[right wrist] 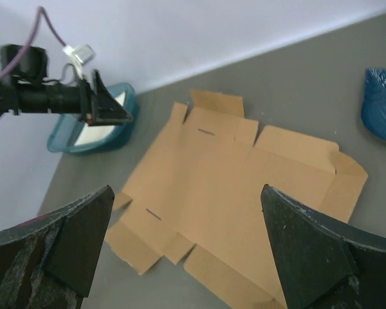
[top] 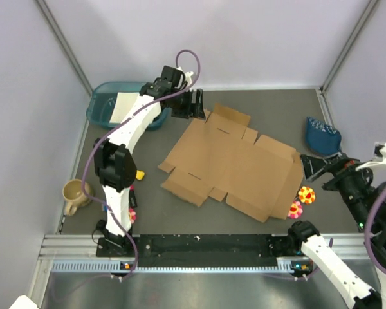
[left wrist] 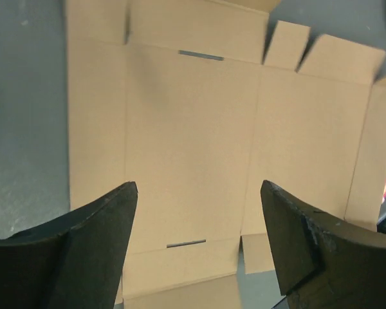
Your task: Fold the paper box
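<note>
The left gripper, jaws spread, hangs over the flat paper box.

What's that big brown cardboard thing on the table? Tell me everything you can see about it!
It's the paper box, not folded yet: one plain brown cardboard sheet cut with flaps, little tabs and two thin slits. It lies spread almost flat in the middle of the dark grey table, turned askew; its right-end flap looks slightly lifted. Only the table seems to touch it. The left gripper hangs open above it, holding nothing.
</note>
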Controlling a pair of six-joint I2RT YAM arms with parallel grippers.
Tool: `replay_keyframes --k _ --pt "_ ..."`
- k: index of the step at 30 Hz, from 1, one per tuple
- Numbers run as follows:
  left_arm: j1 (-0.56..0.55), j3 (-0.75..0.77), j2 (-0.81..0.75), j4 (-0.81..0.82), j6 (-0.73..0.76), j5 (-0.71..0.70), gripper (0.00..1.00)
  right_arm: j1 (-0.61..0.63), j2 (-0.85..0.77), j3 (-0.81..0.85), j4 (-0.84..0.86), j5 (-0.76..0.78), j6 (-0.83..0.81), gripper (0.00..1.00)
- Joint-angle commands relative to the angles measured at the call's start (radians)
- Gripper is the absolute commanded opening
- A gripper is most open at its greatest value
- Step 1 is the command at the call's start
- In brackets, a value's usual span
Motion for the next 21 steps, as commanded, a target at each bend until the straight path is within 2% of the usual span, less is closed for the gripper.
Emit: replay_keyframes --k 1,3,4,5,6,7,8,9,10,11,12,13,14,15,16,18,19,21 --pt "0.045 -0.163 -0.247 0.343 -0.218 -0.192 0.85 0.006 0.003 -0.047 0.006 0.032 0.002 0.99" --pt "0.088 -0.376 -0.393 0.549 -0.334 -0.272 0.89 0.007 0.009 -0.08 0.014 0.041 0.013 0.99" --pt "0.101 -0.462 -0.448 0.621 -0.454 -0.281 0.91 0.006 0.011 -0.091 0.024 0.044 0.016 0.99" --pt "0.114 -0.637 -0.56 0.704 -0.513 -0.29 0.97 0.007 0.012 -0.102 0.032 0.042 0.02 0.99" --pt "0.115 -0.75 -0.649 0.746 -0.622 -0.303 0.99 0.007 0.017 -0.14 0.046 0.035 0.027 0.99" --pt "0.098 -0.819 -0.689 0.685 -0.685 -0.398 0.99 0.007 0.017 -0.154 0.054 0.033 0.028 0.99" --pt "0.028 -0.85 -0.762 0.638 -0.696 -0.478 0.99 0.007 0.017 -0.168 0.072 0.029 0.036 0.99" --pt "-0.023 -0.879 -0.8 0.523 -0.707 -0.553 0.99 0.007 0.019 -0.197 0.08 0.023 0.039 0.99" --pt "-0.071 -0.96 -0.841 0.501 -0.759 -0.668 0.99 0.006 0.025 -0.211 0.087 0.016 0.043 0.99" --pt "-0.164 -1.023 -0.923 0.496 -0.808 -0.716 0.99 0.007 0.029 -0.221 0.106 0.007 0.048 0.99" --pt "-0.195 -1.095 -0.967 0.488 -0.887 -0.738 0.99 0.007 0.035 -0.237 0.11 -0.01 0.051 0.99" --pt "-0.209 -1.263 -1.013 0.564 -1.025 -0.715 0.99 0.006 0.048 -0.243 0.115 -0.017 0.056 0.99" --pt "-0.211 -1.347 -1.095 0.627 -1.079 -0.641 0.99 0.006 0.051 -0.252 0.12 -0.023 0.059 0.99" --pt "-0.224 -1.414 -1.136 0.66 -1.137 -0.64 0.99 0.006 0.057 -0.255 0.129 -0.036 0.059 0.99" --pt "-0.285 -1.491 -1.169 0.654 -1.237 -0.669 0.99 0.007 0.06 -0.261 0.132 -0.039 0.063 0.99" --pt "-0.379 -1.493 -1.232 0.564 -1.297 -0.86 0.99 0.007 0.058 -0.28 0.144 -0.043 0.069 0.99" --pt "-0.425 -1.461 -1.236 0.489 -1.378 -0.913 0.99 0.006 0.057 -0.289 0.15 -0.042 0.07 0.99" --pt "-0.523 -1.438 -1.213 0.378 -1.426 -0.991 0.99 0.006 0.051 -0.326 0.161 -0.043 0.08 0.99"
